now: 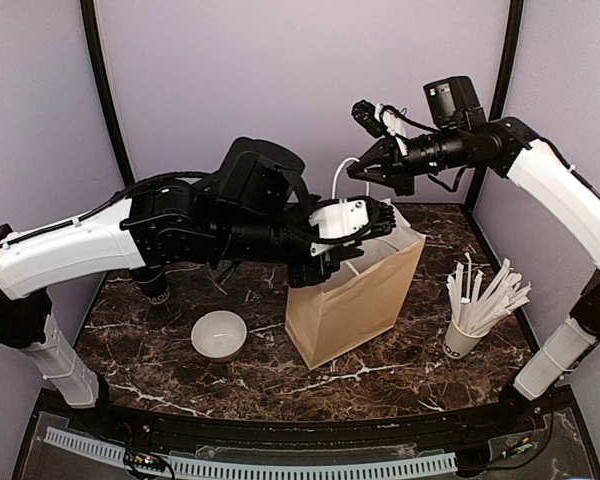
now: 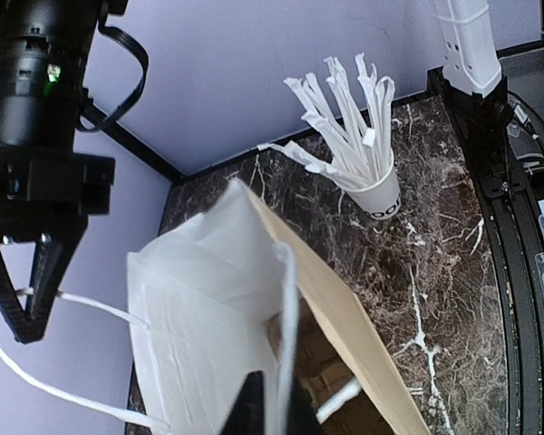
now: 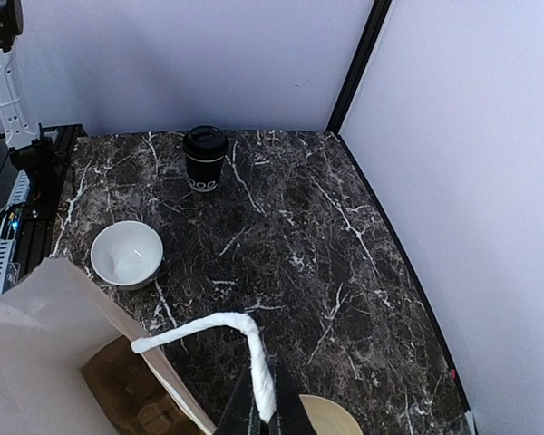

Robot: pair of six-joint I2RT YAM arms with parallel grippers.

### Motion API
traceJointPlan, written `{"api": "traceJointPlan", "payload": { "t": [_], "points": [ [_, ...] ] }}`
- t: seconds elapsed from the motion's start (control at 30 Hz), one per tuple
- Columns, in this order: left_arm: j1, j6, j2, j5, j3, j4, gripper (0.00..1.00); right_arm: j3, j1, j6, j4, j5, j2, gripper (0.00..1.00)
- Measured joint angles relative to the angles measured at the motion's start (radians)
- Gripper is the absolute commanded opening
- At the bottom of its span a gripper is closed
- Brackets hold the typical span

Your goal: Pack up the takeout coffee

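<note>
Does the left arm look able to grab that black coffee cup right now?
Probably not yet: its fingers are pinched on the paper bag's top. The coffee cup stands lidded, in the open on the table, so nothing seems to block it once the bag is released.

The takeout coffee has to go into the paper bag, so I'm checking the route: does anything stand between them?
The white bowl sits close beside the straight line from the takeout coffee to the paper bag. Nothing else visible lies between them.
</note>
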Motion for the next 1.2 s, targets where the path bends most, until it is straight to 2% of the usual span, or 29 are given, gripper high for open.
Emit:
{"api": "traceJointPlan", "payload": {
  "t": [0.07,0.1,0.2,0.4,0.57,0.73,0.87,1.07,1.2],
  "points": [
    [0.002,-0.016,-0.011,0.022,-0.055,0.003,0.54,-0.024,0.002,0.008,0.011,-0.002,0.000,0.00],
    [0.005,-0.027,-0.019,0.037,-0.080,0.004,0.59,-0.037,0.004,0.012,0.018,-0.005,-0.002,0.00],
    [-0.017,-0.034,-0.058,0.082,-0.143,0.003,0.95,-0.067,0.013,0.023,0.013,-0.032,-0.008,0.00],
    [-0.122,-0.074,-0.188,0.219,-0.188,0.010,0.99,-0.101,0.101,-0.041,-0.105,-0.103,-0.063,0.00],
    [-0.129,-0.094,-0.338,0.291,-0.193,0.051,0.99,-0.166,0.167,-0.156,-0.301,-0.192,-0.142,0.00],
    [-0.127,-0.072,-0.471,0.230,-0.259,0.163,0.99,-0.214,0.214,-0.256,-0.486,-0.263,-0.158,0.00],
    [-0.124,-0.032,-0.505,0.163,-0.314,0.246,0.99,-0.263,0.234,-0.318,-0.585,-0.294,-0.135,0.00],
    [-0.122,-0.015,-0.478,0.124,-0.326,0.277,0.99,-0.275,0.267,-0.341,-0.631,-0.310,-0.126,0.00],
    [-0.121,-0.012,-0.478,0.110,-0.326,0.282,0.99,-0.273,0.369,-0.332,-0.639,-0.313,-0.126,0.00]
  ]
}}
